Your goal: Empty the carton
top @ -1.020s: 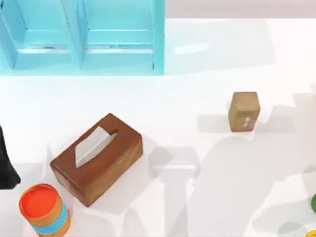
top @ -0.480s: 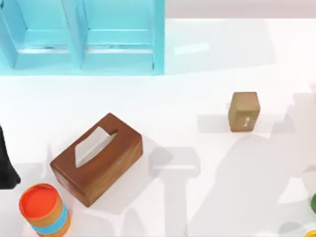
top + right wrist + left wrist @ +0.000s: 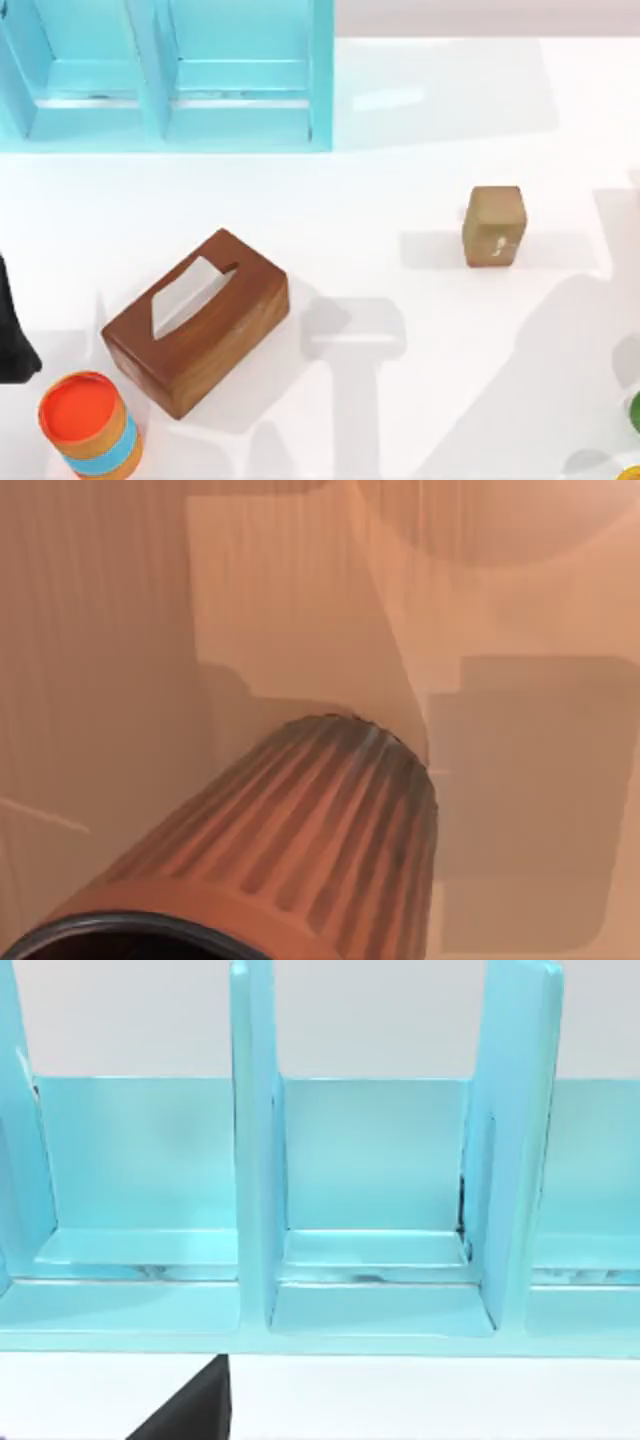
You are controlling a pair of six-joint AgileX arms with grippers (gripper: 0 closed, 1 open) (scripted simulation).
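Observation:
The right wrist view looks closely at tan cardboard walls (image 3: pixel 120 630), which seem to be the carton's inside. A ribbed orange cylinder with a dark rim (image 3: pixel 300 830) lies against them, very near the camera. A dark part of my left arm (image 3: pixel 10 335) sits at the table's left edge in the top view, beside a brown wooden tissue box (image 3: pixel 195 320). The left wrist view faces the cyan shelf (image 3: pixel 370 1210), with a dark piece of the gripper (image 3: pixel 190 1410) at the picture's lower edge.
A cyan shelf unit (image 3: pixel 165 80) stands at the back left. A small tan block (image 3: pixel 493 226) stands right of centre. An orange and blue can (image 3: pixel 90 425) is at the front left. Green (image 3: pixel 634 410) and yellow (image 3: pixel 630 473) objects peek in at the right edge.
The large shadow over the right front of the table has slid toward the right edge. No object on the table and no part of the left arm has moved.

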